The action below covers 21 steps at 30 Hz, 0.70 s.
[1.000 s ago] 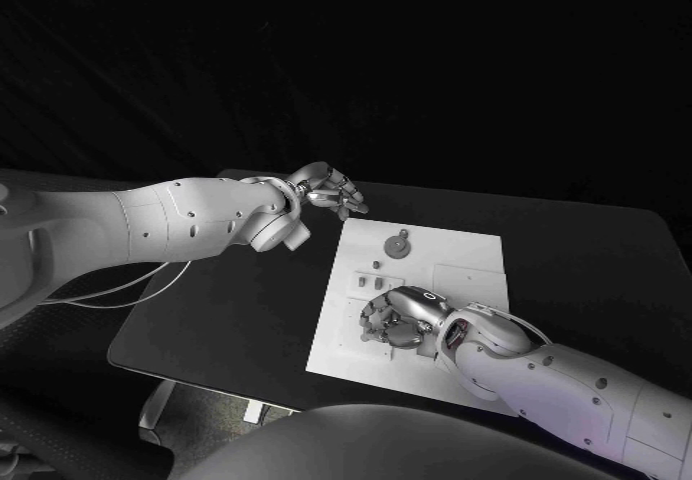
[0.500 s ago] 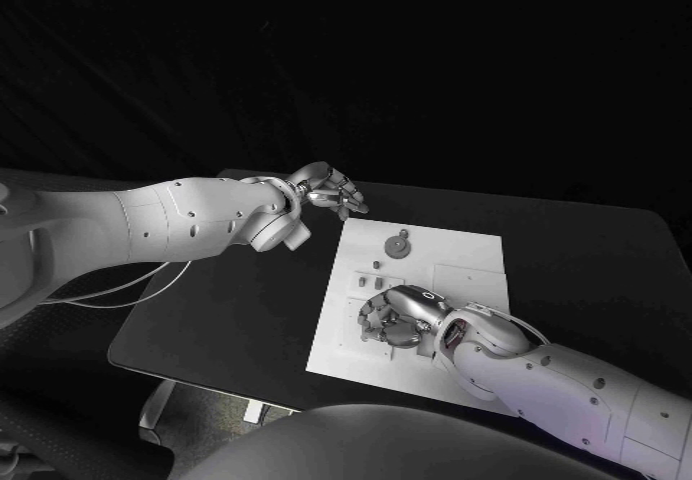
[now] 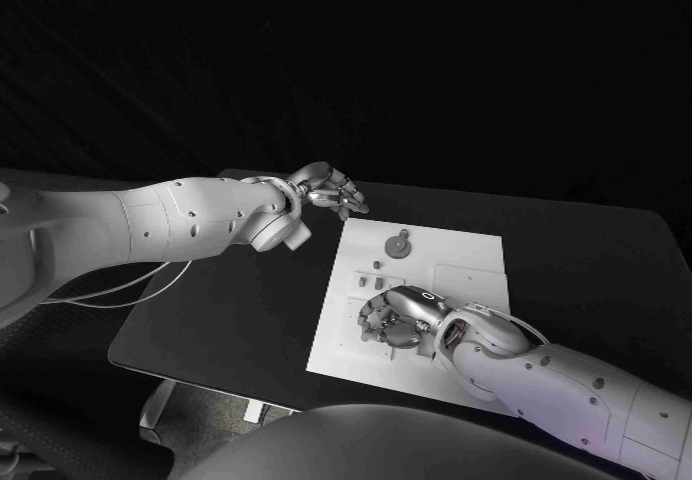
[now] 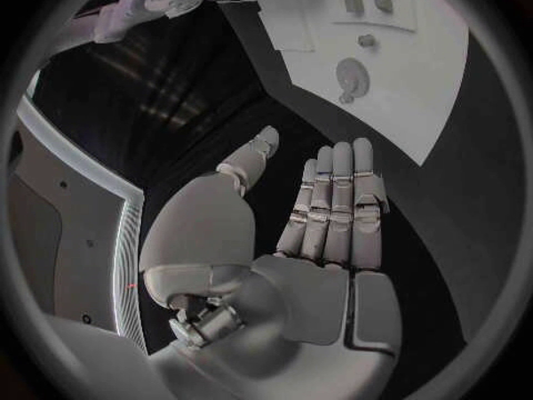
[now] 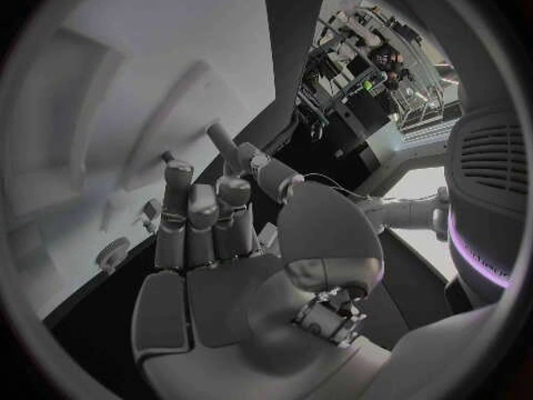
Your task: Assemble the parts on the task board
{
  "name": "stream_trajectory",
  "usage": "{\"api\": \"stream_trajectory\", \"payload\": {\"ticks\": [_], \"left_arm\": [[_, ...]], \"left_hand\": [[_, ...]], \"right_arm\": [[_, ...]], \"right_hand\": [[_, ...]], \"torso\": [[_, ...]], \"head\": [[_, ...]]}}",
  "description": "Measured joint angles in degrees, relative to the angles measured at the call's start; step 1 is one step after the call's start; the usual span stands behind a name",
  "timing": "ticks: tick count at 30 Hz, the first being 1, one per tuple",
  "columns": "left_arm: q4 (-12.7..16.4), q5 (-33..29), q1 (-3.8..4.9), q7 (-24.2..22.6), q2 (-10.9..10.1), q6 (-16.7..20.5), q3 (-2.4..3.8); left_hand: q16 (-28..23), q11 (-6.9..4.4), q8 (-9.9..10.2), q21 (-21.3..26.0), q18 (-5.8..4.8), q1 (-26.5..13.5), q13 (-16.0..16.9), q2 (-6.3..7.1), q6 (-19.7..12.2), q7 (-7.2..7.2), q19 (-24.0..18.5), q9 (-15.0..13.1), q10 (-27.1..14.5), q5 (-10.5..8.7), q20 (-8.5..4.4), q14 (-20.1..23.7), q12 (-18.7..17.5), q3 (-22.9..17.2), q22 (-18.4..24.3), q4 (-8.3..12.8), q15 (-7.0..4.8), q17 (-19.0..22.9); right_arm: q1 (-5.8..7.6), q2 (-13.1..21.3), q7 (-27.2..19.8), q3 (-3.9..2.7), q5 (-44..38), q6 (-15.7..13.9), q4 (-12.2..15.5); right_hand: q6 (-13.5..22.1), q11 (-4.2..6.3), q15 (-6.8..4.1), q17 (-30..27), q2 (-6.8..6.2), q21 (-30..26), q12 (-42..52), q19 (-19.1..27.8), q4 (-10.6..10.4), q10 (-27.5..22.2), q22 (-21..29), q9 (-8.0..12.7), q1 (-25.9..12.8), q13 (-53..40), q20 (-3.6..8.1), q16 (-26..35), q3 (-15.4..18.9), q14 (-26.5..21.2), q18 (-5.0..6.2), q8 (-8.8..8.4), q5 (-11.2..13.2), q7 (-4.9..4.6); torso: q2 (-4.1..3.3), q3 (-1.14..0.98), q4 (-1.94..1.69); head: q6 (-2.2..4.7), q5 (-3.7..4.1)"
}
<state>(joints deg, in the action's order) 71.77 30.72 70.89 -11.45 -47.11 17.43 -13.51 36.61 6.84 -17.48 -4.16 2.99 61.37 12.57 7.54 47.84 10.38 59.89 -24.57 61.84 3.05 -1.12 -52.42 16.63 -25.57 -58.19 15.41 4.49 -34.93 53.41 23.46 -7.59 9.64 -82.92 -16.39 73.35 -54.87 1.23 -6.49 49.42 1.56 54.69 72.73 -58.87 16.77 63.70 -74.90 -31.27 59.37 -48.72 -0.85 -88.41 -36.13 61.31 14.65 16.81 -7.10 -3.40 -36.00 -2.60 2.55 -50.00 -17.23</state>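
Two hands are near the white task board [image 3: 462, 262], which I take as the landmark. The right hand [image 3: 398, 315] lies over the near part of the board, its fingers [image 5: 189, 218] curled above the surface near some small parts [image 3: 366, 285]. In the head view these fingers curl over a small spot of the board, but I cannot tell if they grasp a piece or are empty. In the right wrist view the fingers lie close together and point toward the board.

The left hand [image 3: 326, 187] hovers beyond the far left corner of the board, over the black table [image 3: 216, 310], not touching the board. It holds nothing; its fingers [image 4: 333, 196] are straight and side by side, the thumb apart.

On the far part of the board, between both hands, a round part [image 3: 397, 244] lies flat. It is well apart from the right hand and nearer to the left one.
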Motion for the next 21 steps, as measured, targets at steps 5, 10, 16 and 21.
{"api": "stream_trajectory", "payload": {"ticks": [5, 10, 16, 21], "left_arm": [[0.0, 0.0, 0.0, 0.0, 0.0, 0.0, 0.0], [0.0, 0.0, 0.0, 0.0, 0.0, 0.0, 0.0], [0.0, 0.0, 0.0, 0.0, 0.0, 0.0, 0.0], [0.0, 0.0, 0.0, 0.0, 0.01, 0.0, 0.0]], "left_hand": [[0.0, 0.0, 0.0, 0.0, 0.0, 0.0, 0.0, 0.0, 0.0, 0.0, 0.0, 0.0, 0.0, 0.0, 0.0, 0.0, 0.0, 0.0, 0.0, 0.0, 0.0, -0.03], [0.0, 0.0, 0.0, 0.0, 0.0, 0.0, 0.01, 0.0, 0.0, 0.0, 0.0, 0.0, 0.0, 0.0, 0.0, 0.0, -0.24, 0.0, 0.0, 0.0, 0.0, -0.08], [0.0, 0.0, 0.0, 0.0, 0.0, 0.0, 0.05, 0.0, 0.0, 0.0, 0.0, 0.0, 0.0, 0.0, 0.0, 0.0, -0.24, 0.0, 0.0, 0.0, 0.0, -0.08], [0.0, 0.0, 0.0, 0.0, 0.0, 0.0, 0.04, 0.0, 0.0, 0.0, 0.0, 0.0, 0.0, 0.0, 0.0, -0.15, -0.24, 0.0, 0.0, 0.0, 0.15, -0.14]], "right_arm": [[-0.04, -0.03, 0.02, 0.0, 0.0, 0.21, -0.08], [-0.08, -0.15, 0.03, 0.01, 0.0, 0.37, -0.08], [-0.16, -0.27, 0.03, 0.02, 0.0, 0.49, -0.33], [-0.25, -0.41, 0.03, 0.03, 0.0, 0.55, -0.5]], "right_hand": [[-0.01, 0.0, 0.01, 0.0, 0.0, 0.0, 0.0, 0.0, 0.0, 0.0, 0.0, 0.0, 0.0, 0.0, 0.0, 0.0, 0.0, 0.0, 0.0, 0.0, 0.0, 0.01], [-0.01, 0.0, 0.03, 0.0, -0.08, 0.0, 0.0, 0.0, 0.0, 0.0, 0.0, 0.0, 0.08, 0.0, 0.0, 0.0, 0.0, 0.0, 0.0, 0.0, 0.0, 0.01], [-0.01, 0.0, 0.1, 0.0, -0.08, 0.0, 0.0, 0.0, -0.01, 0.0, 0.0, 0.0, 0.08, 0.01, 0.0, 0.0, -0.01, 0.07, 0.0, 0.0, 0.01, 0.01], [-0.01, 0.0, 0.11, 0.0, -0.09, 0.0, 0.0, 0.0, -0.09, 0.0, 0.0, 0.0, 0.07, 0.01, 0.0, 0.0, -0.09, 0.07, 0.0, 0.0, 0.01, 0.01]], "torso": [[0.0, -0.01, -0.01], [0.0, -0.02, 0.0], [0.01, -0.02, -0.01], [0.0, -0.01, -0.02]], "head": [[0.0, -0.08], [0.0, -0.07], [0.0, -0.06], [0.0, -0.08]]}}
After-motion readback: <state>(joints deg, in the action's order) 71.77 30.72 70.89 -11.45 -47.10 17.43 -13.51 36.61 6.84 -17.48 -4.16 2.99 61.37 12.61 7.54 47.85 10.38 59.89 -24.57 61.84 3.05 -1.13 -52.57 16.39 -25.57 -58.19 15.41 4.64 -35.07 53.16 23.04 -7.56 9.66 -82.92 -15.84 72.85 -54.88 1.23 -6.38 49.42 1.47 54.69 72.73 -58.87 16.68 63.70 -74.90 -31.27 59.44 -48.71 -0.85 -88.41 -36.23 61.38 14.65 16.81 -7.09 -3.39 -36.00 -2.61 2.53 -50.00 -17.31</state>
